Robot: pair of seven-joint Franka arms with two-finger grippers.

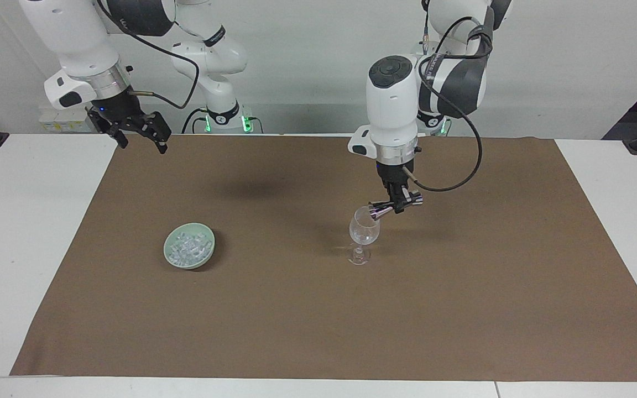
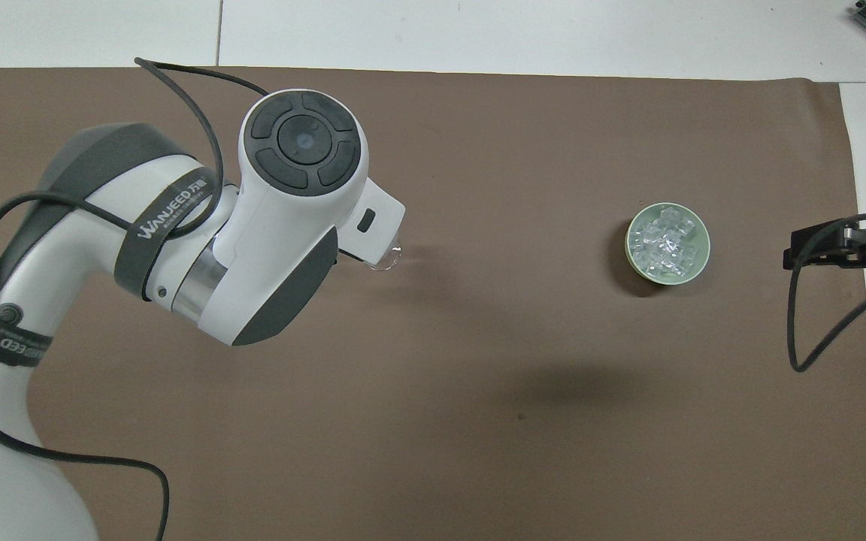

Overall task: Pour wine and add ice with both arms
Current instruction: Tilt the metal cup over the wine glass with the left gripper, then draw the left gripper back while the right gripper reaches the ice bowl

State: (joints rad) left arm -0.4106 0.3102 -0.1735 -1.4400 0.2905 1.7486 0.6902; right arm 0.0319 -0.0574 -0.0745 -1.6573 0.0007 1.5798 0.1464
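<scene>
Facing view: the left arm tips a small metal cup over the wine glass while the right arm waits.

At the right arm's end of the bench (image 1: 31,232), the right gripper (image 1: 140,131) hangs with its jaws apart over the brown mat's (image 1: 462,309) edge; the ice (image 1: 187,247) sits heaped in a green bowl (image 1: 208,255) below, nearer the camera. Mid-mat, the wine glass (image 1: 364,232) stands upright, and the left gripper (image 1: 398,203) has its jaws clamped on the metal cup (image 1: 380,209), tilted spout-down at the rim. The wine itself cannot be made out. The risk: the cup's lip could knock the rim and topple the thin-stemmed glass, or the pour could miss the glass.
</scene>
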